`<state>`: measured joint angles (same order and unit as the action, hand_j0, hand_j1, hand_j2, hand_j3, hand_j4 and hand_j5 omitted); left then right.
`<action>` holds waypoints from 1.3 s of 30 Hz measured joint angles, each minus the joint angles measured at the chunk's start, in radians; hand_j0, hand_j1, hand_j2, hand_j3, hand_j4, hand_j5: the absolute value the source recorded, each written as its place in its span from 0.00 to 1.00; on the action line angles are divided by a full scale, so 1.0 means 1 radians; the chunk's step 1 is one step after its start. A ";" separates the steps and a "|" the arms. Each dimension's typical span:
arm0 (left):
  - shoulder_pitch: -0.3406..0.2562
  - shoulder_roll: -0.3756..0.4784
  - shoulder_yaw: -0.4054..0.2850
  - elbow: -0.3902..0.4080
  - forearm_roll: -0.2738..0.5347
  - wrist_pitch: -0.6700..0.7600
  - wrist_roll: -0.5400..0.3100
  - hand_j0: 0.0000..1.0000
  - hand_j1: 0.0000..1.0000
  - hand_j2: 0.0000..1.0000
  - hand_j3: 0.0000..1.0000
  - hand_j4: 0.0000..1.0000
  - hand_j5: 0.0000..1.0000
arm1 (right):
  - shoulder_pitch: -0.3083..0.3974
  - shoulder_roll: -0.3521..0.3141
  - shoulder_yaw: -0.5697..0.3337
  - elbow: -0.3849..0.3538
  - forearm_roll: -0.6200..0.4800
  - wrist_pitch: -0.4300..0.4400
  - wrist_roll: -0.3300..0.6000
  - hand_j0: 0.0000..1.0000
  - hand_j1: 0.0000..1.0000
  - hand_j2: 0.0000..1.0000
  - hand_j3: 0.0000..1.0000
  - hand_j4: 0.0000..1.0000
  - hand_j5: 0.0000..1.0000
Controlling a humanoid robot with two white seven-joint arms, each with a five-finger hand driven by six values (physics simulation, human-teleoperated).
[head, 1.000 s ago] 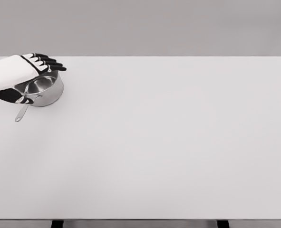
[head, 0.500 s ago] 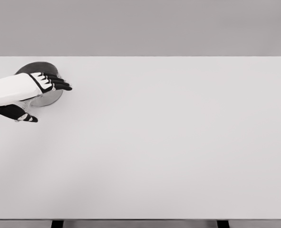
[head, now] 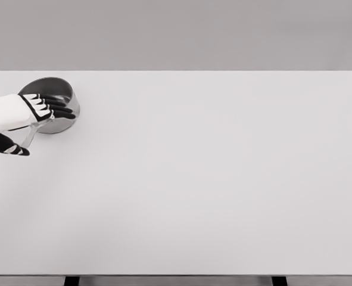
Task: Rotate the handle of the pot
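Observation:
A small steel pot (head: 59, 95) stands at the table's far left corner. Its thin handle (head: 30, 134) points toward the front left. My left hand (head: 43, 128) comes in from the left edge and hovers over the pot's near side. Its black fingers (head: 55, 107) lie stretched across the pot's rim. The thumb (head: 10, 148) sits apart on the front side of the handle. The handle passes between fingers and thumb, and the hand is open, not closed on it. The handle's end is hidden by the hand.
The white table (head: 199, 179) spreads wide to the right and front of the pot. Its left edge runs close beside the pot, and the far edge (head: 176, 71) lies just behind it.
The left hand moved from over the pot's far rim toward the front, then drew back to the left. More of the pot shows now. The pot has stayed in place.

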<state>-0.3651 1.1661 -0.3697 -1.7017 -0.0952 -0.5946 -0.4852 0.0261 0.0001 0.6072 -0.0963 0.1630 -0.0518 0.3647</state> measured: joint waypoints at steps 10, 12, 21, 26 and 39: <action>0.000 -0.024 0.000 0.076 -0.043 0.003 0.002 1.00 1.00 1.00 1.00 1.00 1.00 | 0.000 0.000 0.000 0.000 0.000 0.000 0.000 1.00 1.00 1.00 1.00 1.00 1.00; 0.000 -0.028 0.000 0.091 -0.049 0.003 0.003 1.00 1.00 1.00 1.00 1.00 1.00 | 0.000 0.000 0.000 0.000 0.000 0.000 0.000 1.00 1.00 1.00 1.00 1.00 1.00; -0.006 -0.049 0.006 0.127 -0.054 0.003 0.003 1.00 1.00 1.00 1.00 1.00 1.00 | 0.000 0.000 0.000 0.000 0.000 0.000 0.000 1.00 1.00 1.00 1.00 1.00 1.00; -0.012 -0.105 0.005 0.126 -0.050 -0.002 0.002 1.00 1.00 1.00 1.00 1.00 1.00 | 0.000 0.000 0.000 0.000 0.000 0.000 0.000 1.00 1.00 1.00 1.00 1.00 1.00; -0.012 -0.201 -0.019 0.135 -0.199 0.085 0.072 1.00 1.00 1.00 1.00 1.00 1.00 | 0.000 0.000 0.000 0.000 0.000 0.000 0.000 1.00 1.00 1.00 1.00 1.00 1.00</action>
<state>-0.3774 0.9648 -0.3885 -1.5672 -0.2945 -0.5098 -0.4130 0.0261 0.0001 0.6072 -0.0965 0.1630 -0.0518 0.3646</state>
